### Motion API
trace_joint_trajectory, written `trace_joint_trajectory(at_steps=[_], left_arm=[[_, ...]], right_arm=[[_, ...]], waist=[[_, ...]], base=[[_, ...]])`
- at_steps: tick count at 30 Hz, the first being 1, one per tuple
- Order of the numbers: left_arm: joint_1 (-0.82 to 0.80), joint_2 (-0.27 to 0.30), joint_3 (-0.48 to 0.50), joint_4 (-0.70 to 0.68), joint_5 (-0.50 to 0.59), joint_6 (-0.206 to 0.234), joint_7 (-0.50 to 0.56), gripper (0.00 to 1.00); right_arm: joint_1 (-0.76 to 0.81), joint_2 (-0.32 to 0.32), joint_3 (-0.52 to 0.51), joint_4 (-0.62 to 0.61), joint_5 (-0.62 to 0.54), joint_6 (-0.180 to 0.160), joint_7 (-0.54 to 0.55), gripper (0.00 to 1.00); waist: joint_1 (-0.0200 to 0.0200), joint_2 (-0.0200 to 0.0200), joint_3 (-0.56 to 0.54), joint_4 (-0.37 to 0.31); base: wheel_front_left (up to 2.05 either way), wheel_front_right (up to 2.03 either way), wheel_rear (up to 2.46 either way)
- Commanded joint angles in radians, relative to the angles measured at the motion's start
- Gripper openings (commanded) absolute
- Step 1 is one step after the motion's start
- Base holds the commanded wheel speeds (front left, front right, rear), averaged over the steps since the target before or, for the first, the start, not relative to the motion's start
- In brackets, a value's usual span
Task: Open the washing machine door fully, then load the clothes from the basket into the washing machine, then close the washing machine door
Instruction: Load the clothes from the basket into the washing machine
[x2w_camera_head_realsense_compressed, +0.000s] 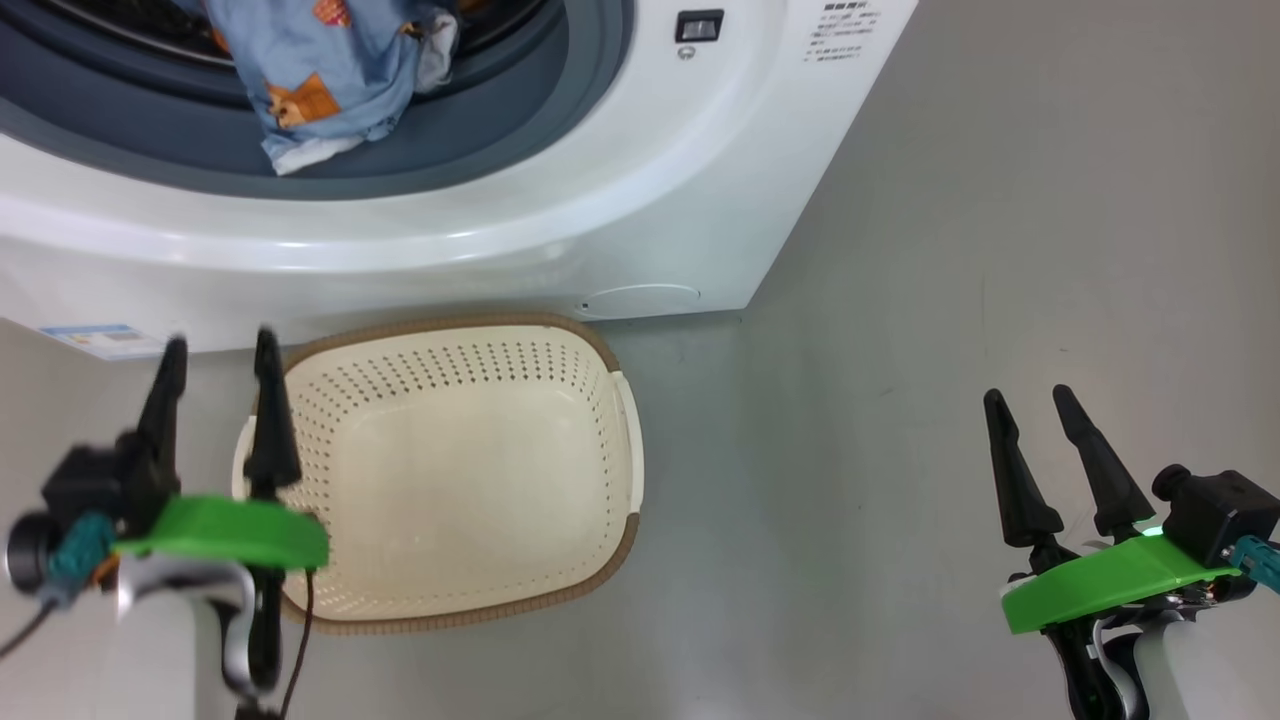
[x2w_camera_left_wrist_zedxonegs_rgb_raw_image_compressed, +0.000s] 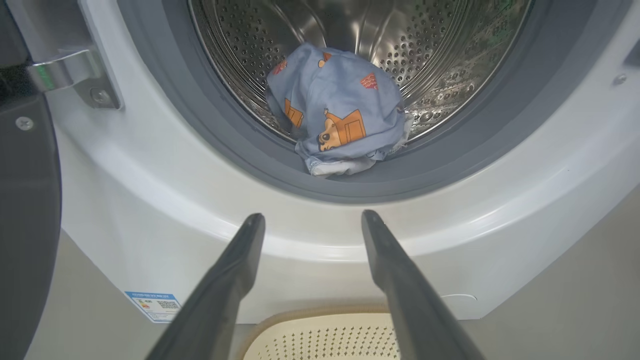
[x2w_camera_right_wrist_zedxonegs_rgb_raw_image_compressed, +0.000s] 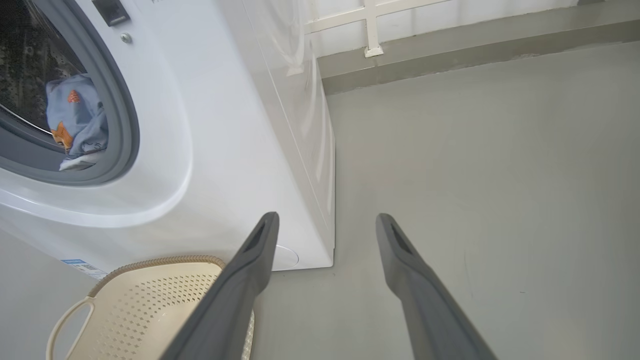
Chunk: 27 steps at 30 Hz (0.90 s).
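Plain grey floor (x2w_camera_right_wrist_zedxonegs_rgb_raw_image_compressed: 475, 175) runs to a grey kerb (x2w_camera_right_wrist_zedxonegs_rgb_raw_image_compressed: 475, 47) below white framing (x2w_camera_right_wrist_zedxonegs_rgb_raw_image_compressed: 372, 25).

One washing machine (x2w_camera_head_realsense_compressed: 640, 150), one basket (x2w_camera_head_realsense_compressed: 450, 480), one bundle of clothes (x2w_camera_head_realsense_compressed: 320, 70)

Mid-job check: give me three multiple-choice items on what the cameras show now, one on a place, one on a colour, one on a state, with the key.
1. The clothes lie: A at the mouth of the drum of the washing machine; B on the floor; C atop the machine.
2. Prints on the blue garment: A green; B purple; C orange.
3. The basket is: A full; B empty; C overturned.
Key: A, the bundle sits at the drum's mouth; C, orange cartoon prints show; B, its bare bottom shows.
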Motion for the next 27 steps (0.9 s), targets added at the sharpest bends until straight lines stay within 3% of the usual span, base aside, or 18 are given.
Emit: trace_joint_trajectory(at_steps=[1, 27], left_arm=[[-0.049, 0.018, 0.018, -0.007, 0.001, 0.000, -0.006, 1.00], [-0.598, 0.060, -0.053, 0.449, 0.034, 0.003, -0.006, 1.00]], right_arm=[[0.000, -0.003, 0.018, -0.027, -0.009, 0.003, -0.005, 1.00], [-0.074, 0.021, 0.049, -0.023, -0.002, 0.003, -0.005, 1.00]], waist=[[0.0000, 0.0000, 0.012, 0.001], [0.0000, 0.0000, 0.108, -0.024]], base=[[0.00, 0.00, 0.00], [0.00, 0.00, 0.00]])
